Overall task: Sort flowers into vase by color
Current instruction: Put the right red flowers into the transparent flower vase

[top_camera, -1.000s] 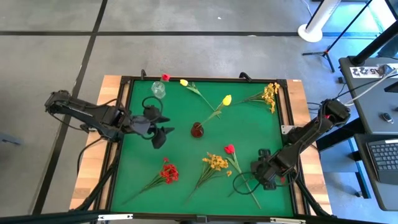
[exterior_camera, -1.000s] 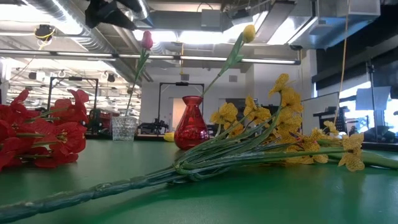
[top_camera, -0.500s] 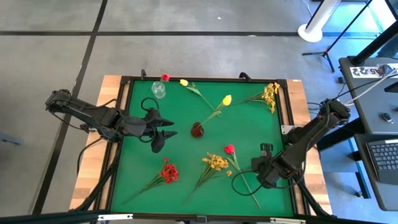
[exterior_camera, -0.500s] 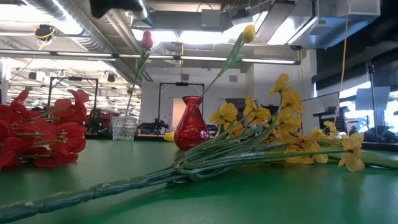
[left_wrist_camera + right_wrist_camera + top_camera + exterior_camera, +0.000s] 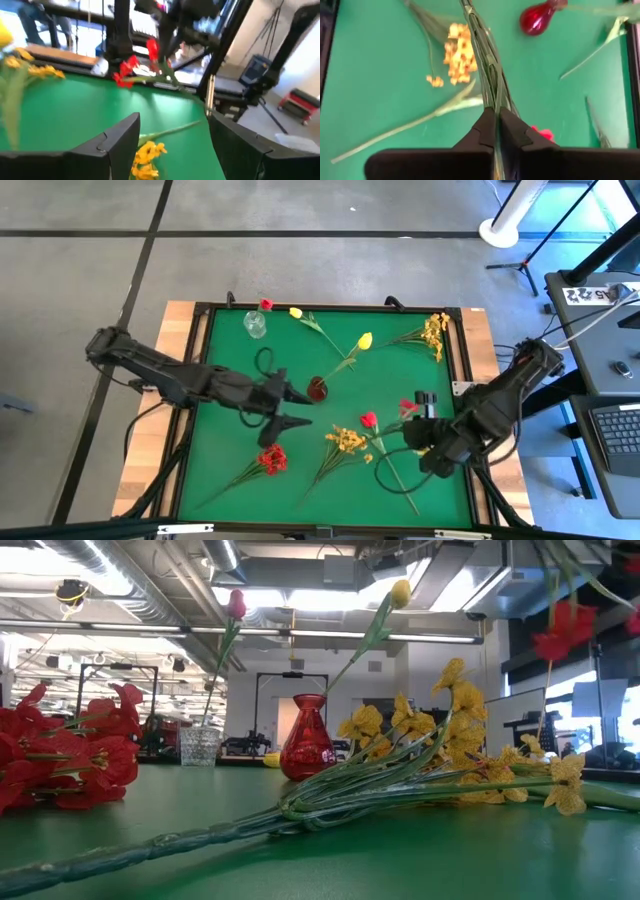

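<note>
Red vase [image 5: 317, 389], table [image 5: 400, 380] centre: yellow tulip [image 5: 365, 340]. Clear vase [image 5: 255, 325], far-left corner: red tulip [image 5: 266, 304]. Right gripper [image 5: 496, 131] clamped on red spray stems [image 5: 485, 75]; left gripper [image 5: 292, 409] part open, empty.

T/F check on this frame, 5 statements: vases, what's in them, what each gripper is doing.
1. The right gripper is shut on a red spray by its stems. True.
2. The left gripper holds a yellow flower. False: its fingers are open and hold nothing; it hovers beside the red vase.
3. The red vase holds a yellow tulip. True.
4. The clear vase stands empty. False: a red tulip stands in it.
5. Every yellow spray is already in a vase. False: one yellow spray lies on the green mat near the front, and another yellow spray lies by the far right corner.
</note>
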